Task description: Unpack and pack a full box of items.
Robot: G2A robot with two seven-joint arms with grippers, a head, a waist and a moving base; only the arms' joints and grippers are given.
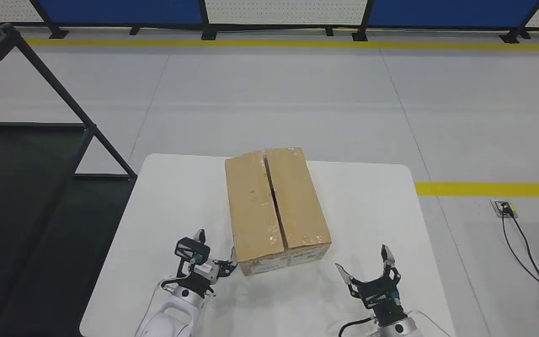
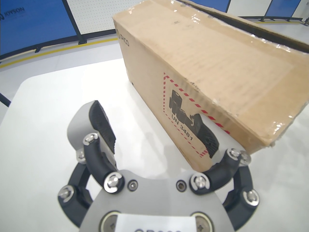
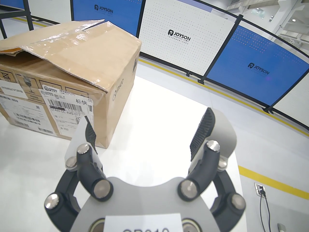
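A brown cardboard box (image 1: 275, 208) lies in the middle of the white table (image 1: 370, 202), its top flaps folded down with a seam along its length. My left gripper (image 1: 205, 256) stands open at the box's near left corner, one finger close against the box's side (image 2: 193, 78). In the left wrist view the left gripper (image 2: 154, 124) holds nothing. My right gripper (image 1: 368, 271) stands open near the table's front edge, to the right of the box and apart from it. The right wrist view shows the right gripper (image 3: 147, 126) with nothing in it and the box's labelled end (image 3: 60, 83) with a slightly raised flap.
A black metal frame (image 1: 59, 118) stands off the table's left side. Blue and white partition panels (image 3: 183, 37) line the far floor behind a yellow line. Bare table lies on both sides of the box and in front of it.
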